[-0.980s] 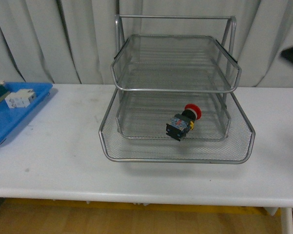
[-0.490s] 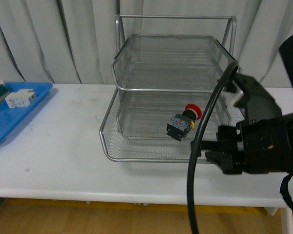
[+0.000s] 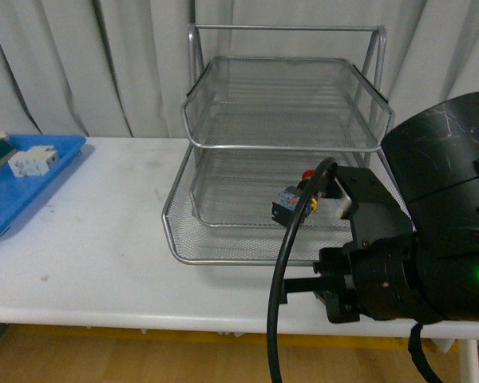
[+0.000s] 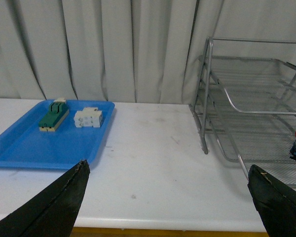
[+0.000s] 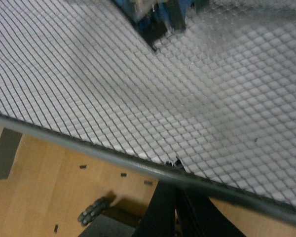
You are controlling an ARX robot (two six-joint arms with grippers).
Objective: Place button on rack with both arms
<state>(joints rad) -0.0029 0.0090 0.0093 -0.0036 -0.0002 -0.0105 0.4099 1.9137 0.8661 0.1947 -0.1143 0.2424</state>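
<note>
Button point(image 3: 294, 201) lies on its side in the wire-mesh rack's point(image 3: 223, 239) bottom tier, partly hidden by the right arm point(image 3: 431, 239). Left gripper point(image 4: 167, 197) fingers spread wide; right jaws are shut.

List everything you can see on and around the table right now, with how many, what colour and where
Rack: one, silver wire mesh, two tiers, middle of the table toward the curtain.
Button: one, red cap, yellow collar, dark body, lying on its side in the rack's bottom tier, partly hidden by the right arm.
Blue tray: one, blue, at the table's left end.
White block: one, white, in the blue tray.
Green-and-cream block: one, green over cream, in the blue tray beside the white block.
Table: one, white.
Curtain: pale grey, behind the table.
Left end effector: one, black, open, empty, near the table's front edge.
Right arm: one, black with a green light, in front of the rack; its end effector is shut.
</note>
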